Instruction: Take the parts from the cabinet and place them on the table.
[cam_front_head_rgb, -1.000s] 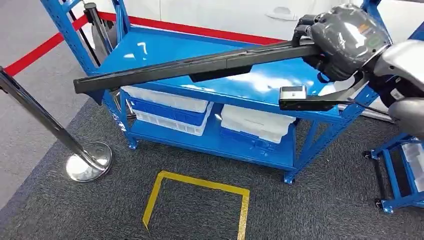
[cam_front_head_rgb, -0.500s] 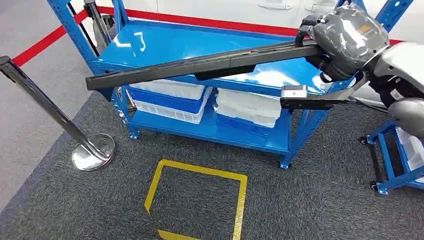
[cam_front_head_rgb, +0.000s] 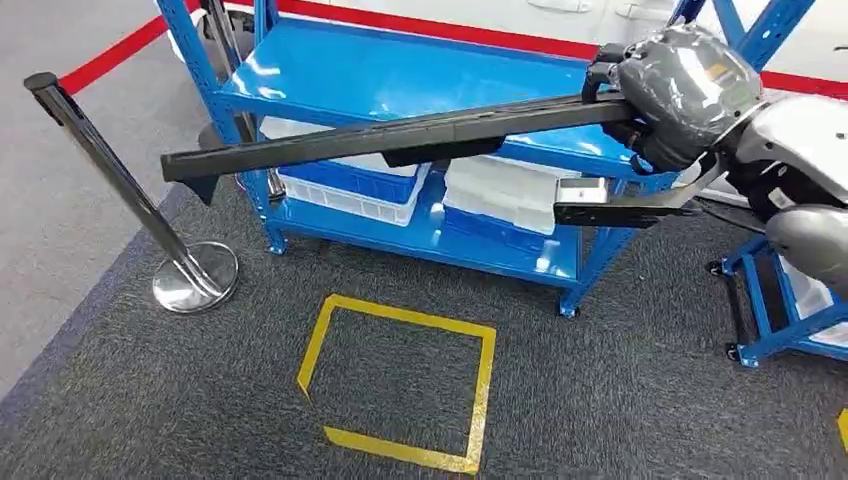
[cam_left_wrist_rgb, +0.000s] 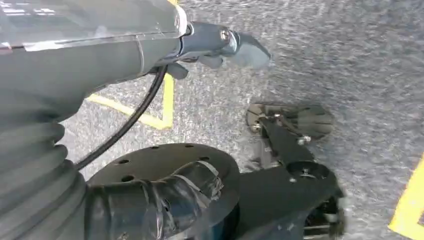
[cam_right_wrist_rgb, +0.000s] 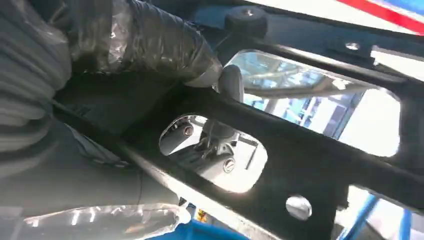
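The right robot hand (cam_front_head_rgb: 665, 100) grips one end of a long black part (cam_front_head_rgb: 400, 135), a slim bar with a shorter, thicker section under its middle. The part runs almost level from the hand, at the right of the head view, out to the left, in the air above and in front of a blue bench (cam_front_head_rgb: 400, 75). It does not touch the bench top. A second, shorter black arm (cam_front_head_rgb: 625, 210) with a small grey block (cam_front_head_rgb: 585, 190) at its tip juts out below the hand, hanging just in front of the bench's right corner.

In the right wrist view, the thumb (cam_right_wrist_rgb: 150, 45), wrapped in glossy dark cover, presses down on a flat black frame (cam_right_wrist_rgb: 300, 160) with cut-out windows and a round hole; silvery fingers show through one window beneath it.

The left robot hand (cam_left_wrist_rgb: 220, 45) hangs over the floor, its fingers curled in with nothing between them.

The bench is a blue steel rack on small feet, its top glossy and reflecting light. The lower shelf carries white and blue bins (cam_front_head_rgb: 345, 180), with a stack of white bins (cam_front_head_rgb: 510, 195) beside them. The floor is dark grey carpet (cam_front_head_rgb: 620, 400) marked with a yellow taped outline (cam_front_head_rgb: 400, 380). A chrome stanchion (cam_front_head_rgb: 130, 195) stands at the left on a round base. A red belt (cam_front_head_rgb: 470, 35) runs above the floor behind the bench, and another blue frame on casters (cam_front_head_rgb: 770, 320) stands at the right.
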